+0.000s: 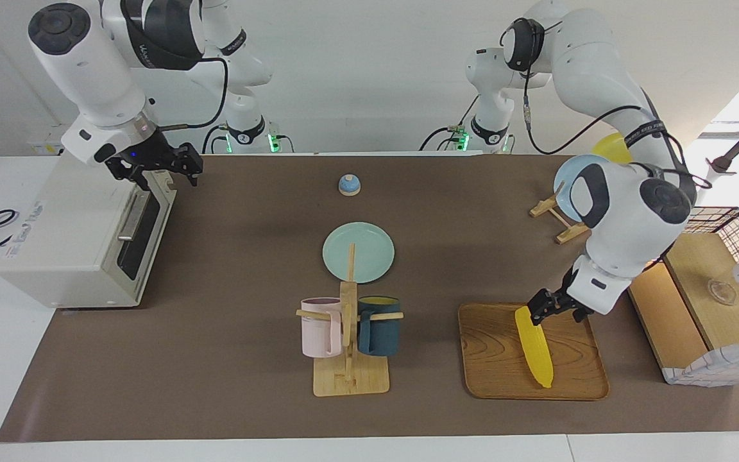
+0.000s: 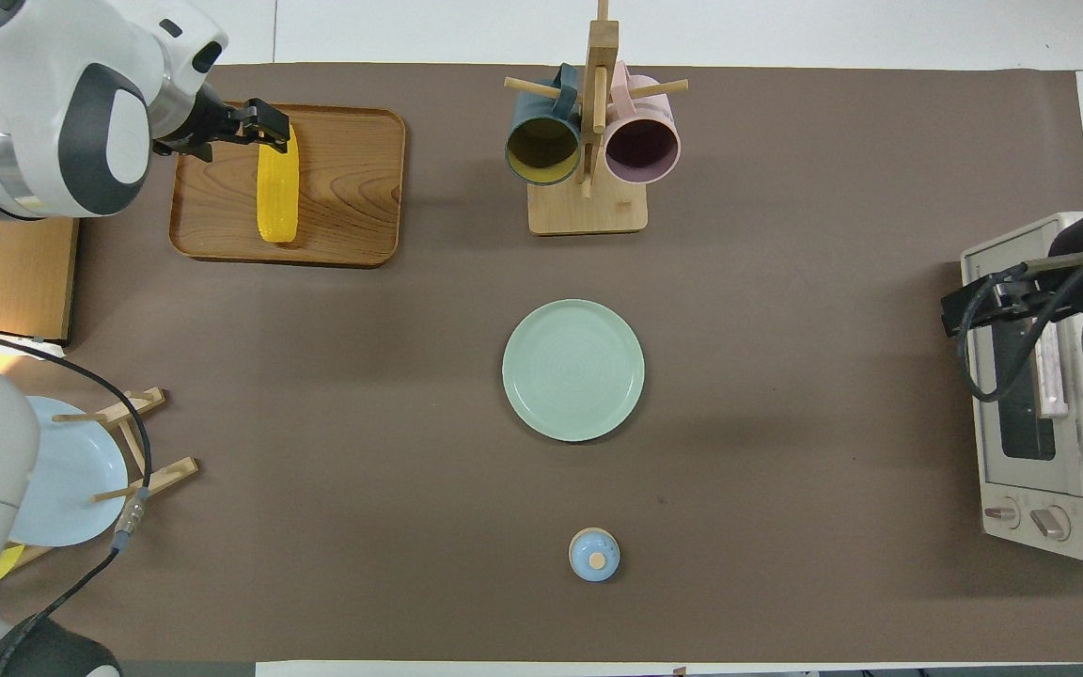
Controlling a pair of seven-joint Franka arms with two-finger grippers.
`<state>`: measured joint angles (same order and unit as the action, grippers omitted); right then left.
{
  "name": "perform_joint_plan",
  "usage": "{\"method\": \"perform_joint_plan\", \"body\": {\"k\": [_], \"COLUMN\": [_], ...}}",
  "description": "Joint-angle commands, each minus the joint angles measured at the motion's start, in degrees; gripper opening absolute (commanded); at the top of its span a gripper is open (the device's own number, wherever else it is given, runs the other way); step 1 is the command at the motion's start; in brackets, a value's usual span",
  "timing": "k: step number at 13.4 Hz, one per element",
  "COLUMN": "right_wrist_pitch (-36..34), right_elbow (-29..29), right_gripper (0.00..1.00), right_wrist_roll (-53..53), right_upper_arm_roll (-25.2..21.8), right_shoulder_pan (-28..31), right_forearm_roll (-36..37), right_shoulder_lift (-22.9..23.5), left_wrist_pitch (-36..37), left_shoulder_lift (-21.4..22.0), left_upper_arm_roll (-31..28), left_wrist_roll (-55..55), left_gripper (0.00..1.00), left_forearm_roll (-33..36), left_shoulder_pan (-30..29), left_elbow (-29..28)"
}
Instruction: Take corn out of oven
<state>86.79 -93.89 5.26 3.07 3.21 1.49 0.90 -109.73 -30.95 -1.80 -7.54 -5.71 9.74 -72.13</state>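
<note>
Corn out on the tray, oven door shut, both claws spread.

Nearest the robots, the right gripper (image 1: 163, 168) hangs spread and empty over the top edge of the oven (image 1: 68, 240), whose door looks closed; any stray drop or sideways move here could knock the handle or nudge the oven. Farther out, the corn (image 1: 534, 347) lies flat on the wooden tray (image 1: 494, 359) toward the left arm's end of the table. The left gripper (image 1: 552, 307) sits at the cob's nearer end with its fingers apart, and whether they touch it I cannot tell. The risk there is plain: if the fingers catch it, the smooth tapered cob may roll across the tray or tip off its edge.
</note>
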Motion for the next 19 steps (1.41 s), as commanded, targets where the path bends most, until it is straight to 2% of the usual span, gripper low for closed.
{"method": "perform_joint_plan", "body": {"k": [1, 5, 8, 10, 12, 14, 19], "right_wrist_pitch": [-1.27, -0.83, -0.74, -0.74, -0.66, -0.66, -0.48], "right_elbow": [1.95, 1.60, 1.34, 1.25, 1.16, 1.16, 1.25], "right_gripper": [1.00, 1.00, 1.00, 1.00, 1.00, 1.00, 1.00], "right_wrist_roll": [-0.78, -1.04, -1.04, -1.04, -1.04, -1.04, -1.13], "right_upper_arm_roll": [-0.70, -0.79, -0.70, -0.70, -0.70, -0.70, -0.61], "right_shoulder_pan": [1.19, 0.93, 0.66, 0.66, 0.84, 0.84, 0.57], "right_forearm_roll": [-3.07, -2.72, -2.72, -2.72, -2.63, -2.46, -2.28], "right_shoulder_lift": [-0.11, -0.72, -0.90, -1.07, -1.16, -1.16, -1.16], "left_wrist_pitch": [6.42, 18.91, 23.50, 23.86, 22.81, 20.89, 20.78], "left_shoulder_lift": [8.96, 17.83, 25.21, 30.05, 32.52, 33.32, 32.18], "left_upper_arm_roll": [-1.19, -1.37, -1.37, -1.28, -1.28, -1.19, -1.37], "left_wrist_roll": [-1.16, -0.90, -0.72, -0.99, -0.99, -0.38, 0.42], "left_gripper": [1.00, 1.00, 1.00, 1.00, 1.00, 1.00, 1.00], "left_forearm_roll": [1.31, 1.67, 1.84, 2.37, 3.42, 3.51, 3.69], "left_shoulder_pan": [-0.33, -0.59, -1.12, -0.60, -0.24, -0.59, 0.54], "left_elbow": [-5.92, -7.05, -12.75, -18.37, -23.21, -24.54, -22.01]}}
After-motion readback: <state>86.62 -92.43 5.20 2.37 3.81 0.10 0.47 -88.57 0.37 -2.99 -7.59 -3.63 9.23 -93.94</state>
